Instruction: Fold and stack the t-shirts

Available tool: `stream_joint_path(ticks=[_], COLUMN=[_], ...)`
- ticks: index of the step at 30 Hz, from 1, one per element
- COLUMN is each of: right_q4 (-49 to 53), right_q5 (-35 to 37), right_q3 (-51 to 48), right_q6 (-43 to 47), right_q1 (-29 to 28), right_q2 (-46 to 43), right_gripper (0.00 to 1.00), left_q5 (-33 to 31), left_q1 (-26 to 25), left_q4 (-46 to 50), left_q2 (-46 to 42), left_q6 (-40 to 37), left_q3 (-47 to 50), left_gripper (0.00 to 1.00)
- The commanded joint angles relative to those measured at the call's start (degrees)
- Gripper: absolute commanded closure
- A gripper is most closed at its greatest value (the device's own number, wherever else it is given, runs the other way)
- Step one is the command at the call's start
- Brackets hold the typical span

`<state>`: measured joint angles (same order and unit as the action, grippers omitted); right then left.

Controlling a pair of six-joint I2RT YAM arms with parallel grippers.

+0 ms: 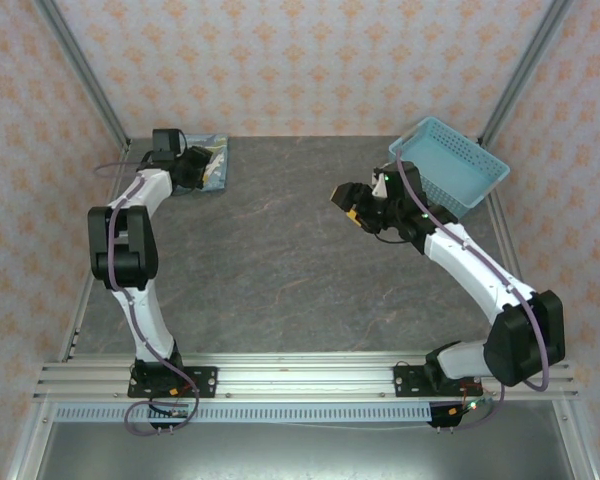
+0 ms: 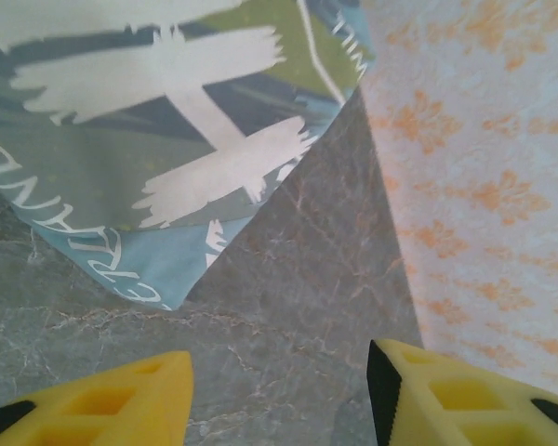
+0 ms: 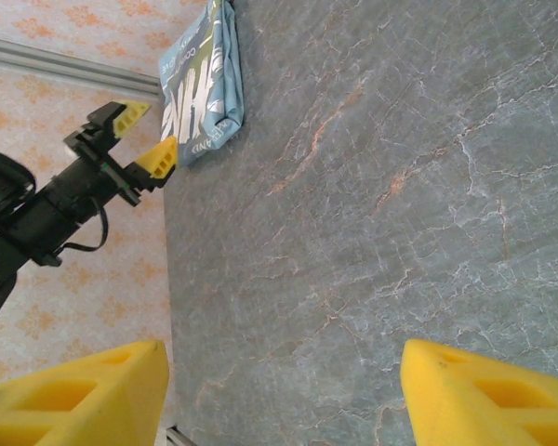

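Shirt (image 2: 167, 139), folded, far left: prob. soft, limp, light; pinch all layers at edge. L gripper (image 2: 279, 372) part-open, R gripper (image 3: 281, 362) part-open, both empty.

1. Overhead view: bright, even, diffuse light falls from above. The patterned walls (image 1: 310, 60) and the grey table (image 1: 280, 270) are evenly lit, with no glare or burnt-out patches.
2. Shadows there are faint and soft-edged, little more than slight darkening under the arms.
3. Left wrist view: the t-shirt (image 2: 158, 130) and its white print are fairly sharp. The yellow fingers (image 2: 102, 404) of the left gripper (image 2: 279, 372), along the bottom edge, are soft and out of focus. The wall on the right looks pale and slightly washed out.
4. Right wrist view: the table's veining is crisp across the middle. The fingers (image 3: 74, 395) of the right gripper (image 3: 284, 372) are blurred.
5. Both wrist views are well lit.
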<state>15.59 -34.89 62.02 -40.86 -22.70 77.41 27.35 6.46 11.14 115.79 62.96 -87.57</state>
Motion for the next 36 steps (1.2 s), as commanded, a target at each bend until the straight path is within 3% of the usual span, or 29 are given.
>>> stream_joint_path(ticks=[1, 2, 3, 4, 5, 6, 9, 12, 15, 19, 22, 25, 28, 32, 36], right_q4=[0.0, 0.9, 1.9, 2.7, 2.9, 3.0, 2.9, 7.6, 18.0, 30.7, 18.4, 1.5, -11.0, -16.9, -30.3], right_q5=[0.6, 1.4, 2.4, 3.4, 4.5, 5.4, 6.7, 13.1, 23.9, 48.0, 54.7, 61.4, 65.5, 62.2, 57.1], right_q3=[-0.7, -0.6, -0.6, -0.9, -1.5, -2.0, -3.8, -2.7, 2.5, 5.6, -6.6, -20.5, -29.1, -32.2, -35.2], right_q6=[1.1, 1.7, 2.1, 2.2, 1.9, 1.0, -2.4, -1.6, 2.4, 2.5, 8.4, 16.2, 25.3, 29.7, 31.8], right_q1=[0.2, 0.2, 0.4, 0.8, 1.5, 2.1, 5.5, 6.8, 6.9, 7.2, 9.2, 9.9, 10.4, 14.2, 16.6], right_q2=[-1.8, -2.5, -3.4, -4.6, -5.9, -7.1, -10.6, -14.4, -16.7, -18.3, -25.1, -31.1, -31.0, -23.3, -12.9], right_gripper=[0.33, 0.32, 0.32, 0.30, 0.08, 0.01, 0.01, 0.01, 0.01, 0.01, 0.01, 0.01, 0.01, 0.01, 0.01], left_q5=[0.3, -0.4, -1.1, -1.9, -2.6, -2.4, -8.0, -21.0, -36.3, -64.0, -64.5, -66.2, -60.7, -57.9, -52.0], left_q1=[-0.1, -0.7, -1.1, -1.7, -2.0, -2.1, -3.2, -6.7, -10.9, -19.2, -19.4, -19.5, -19.4, -17.8, -12.4], left_q4=[3.2, 5.5, 7.6, 9.8, 12.0, 11.7, 11.6, 21.0, 31.4, 36.8, 20.3, 11.9, 1.5, -12.7, -23.4], left_q2=[1.1, -0.2, -1.6, -3.8, -6.8, -10.2, -23.2, -34.8, -43.3, -57.3, -68.9, -75.8, -77.9, -73.0, -59.1], left_q6=[-2.5, -4.7, -6.7, -9.2, -10.9, -11.5, -12.1, -14.4, -14.6, -10.7, -25.1, -37.4, -46.7, -50.4, -51.2], left_q3=[-3.6, -4.4, -4.6, -4.2, -3.0, -0.7, 8.8, 12.4, 14.1, 23.8, 38.5, 50.0, 59.6, 66.7, 65.7], left_gripper=[0.42, 0.37, 0.23, 0.00, 0.00, 0.00, 0.00, 0.00, 0.00, 0.00, 0.00, 0.00, 0.00, 0.00, 0.00])
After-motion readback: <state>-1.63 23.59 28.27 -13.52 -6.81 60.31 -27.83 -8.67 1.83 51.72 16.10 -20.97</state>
